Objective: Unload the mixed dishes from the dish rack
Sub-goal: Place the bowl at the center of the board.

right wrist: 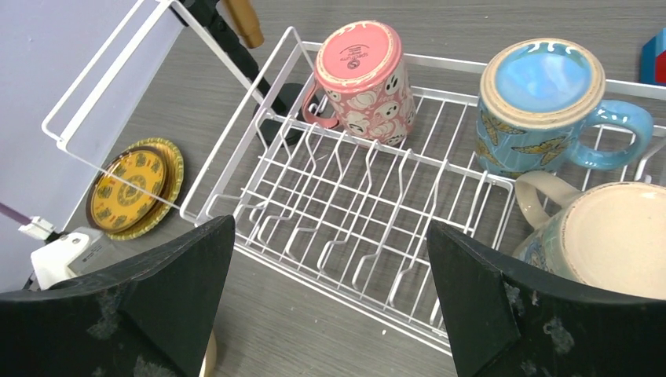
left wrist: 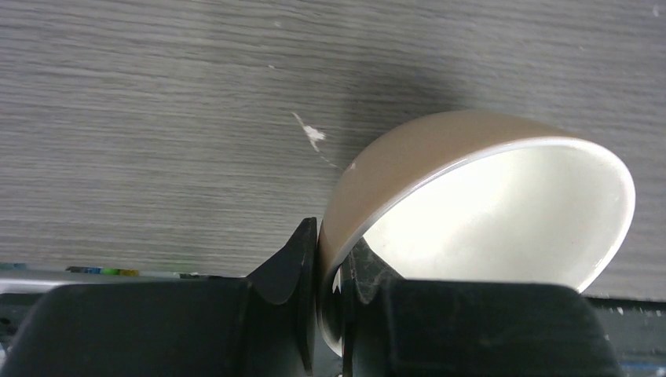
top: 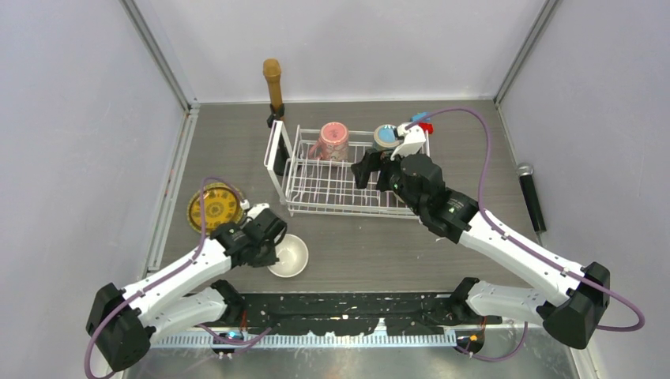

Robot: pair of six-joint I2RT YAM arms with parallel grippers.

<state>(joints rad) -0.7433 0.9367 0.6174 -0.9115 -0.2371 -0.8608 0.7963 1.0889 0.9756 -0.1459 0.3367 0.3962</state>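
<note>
No wording, number or brand can be read anywhere in these views. The upturned base of the pink mug (right wrist: pixel 365 75), standing in the dish rack (right wrist: pixel 353 228) toward the far edge of the counter (right wrist: pixel 314 345), carries a few lines of small dark print, too small to make out.
</note>
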